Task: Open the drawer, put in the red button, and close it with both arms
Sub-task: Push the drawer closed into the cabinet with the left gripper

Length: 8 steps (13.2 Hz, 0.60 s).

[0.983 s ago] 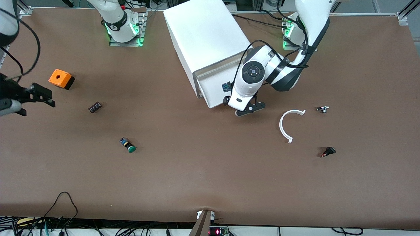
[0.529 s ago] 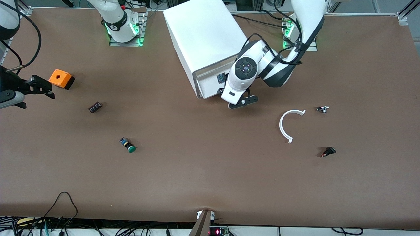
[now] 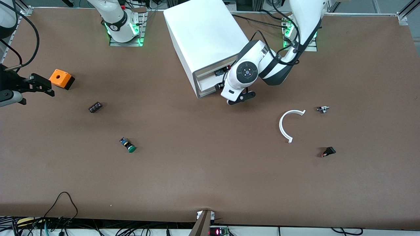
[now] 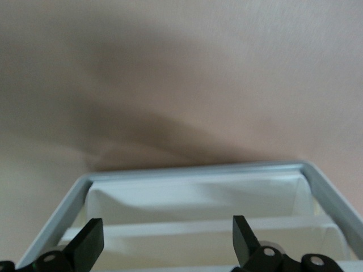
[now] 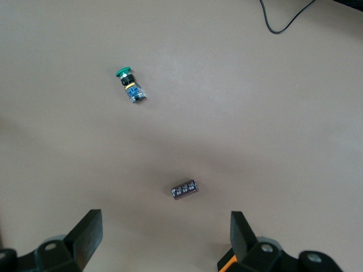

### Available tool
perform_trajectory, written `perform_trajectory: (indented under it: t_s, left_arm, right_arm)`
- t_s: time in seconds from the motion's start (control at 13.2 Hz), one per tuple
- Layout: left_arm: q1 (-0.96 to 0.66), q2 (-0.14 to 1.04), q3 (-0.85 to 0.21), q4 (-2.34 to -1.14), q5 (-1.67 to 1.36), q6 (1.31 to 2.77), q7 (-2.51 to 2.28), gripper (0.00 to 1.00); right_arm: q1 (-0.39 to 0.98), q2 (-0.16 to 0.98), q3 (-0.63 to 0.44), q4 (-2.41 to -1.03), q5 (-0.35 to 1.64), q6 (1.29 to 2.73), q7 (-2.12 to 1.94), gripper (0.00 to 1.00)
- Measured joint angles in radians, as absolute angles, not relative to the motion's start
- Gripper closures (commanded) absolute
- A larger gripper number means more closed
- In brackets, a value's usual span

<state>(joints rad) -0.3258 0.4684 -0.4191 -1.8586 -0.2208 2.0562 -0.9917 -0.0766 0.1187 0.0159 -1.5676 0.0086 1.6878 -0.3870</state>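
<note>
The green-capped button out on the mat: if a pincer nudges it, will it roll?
Probably. The green-capped button lies on its side, and its round cap and cylindrical body suggest it would roll, likely in a curve since the cap is wider. It looks small and light, so a push may skid it across the table.

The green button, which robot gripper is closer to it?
Right. The right gripper hangs over the table beside the orange box; the left gripper is farther from the green button, at the drawer.

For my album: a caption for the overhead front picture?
Left gripper open at the white drawer; right gripper open beside orange box.
</note>
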Motion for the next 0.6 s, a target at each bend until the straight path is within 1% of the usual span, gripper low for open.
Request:
perform_trajectory:
  t_s: [0.3,0.6]
  left_arm:
    - [-0.325,0.475,-0.419,-1.861,-0.253,2.042,-0.972,0.0]
    - [-0.325,0.475,-0.421,-1.861,-0.254,2.041,-0.968,0.0]
  right_arm:
    - [-0.078,0.119,0.015,-1.567,0.006,1.686,-0.387,0.0]
    - [-0.091,0.119,-0.008,-1.567,0.006,1.675,-0.387,0.0]
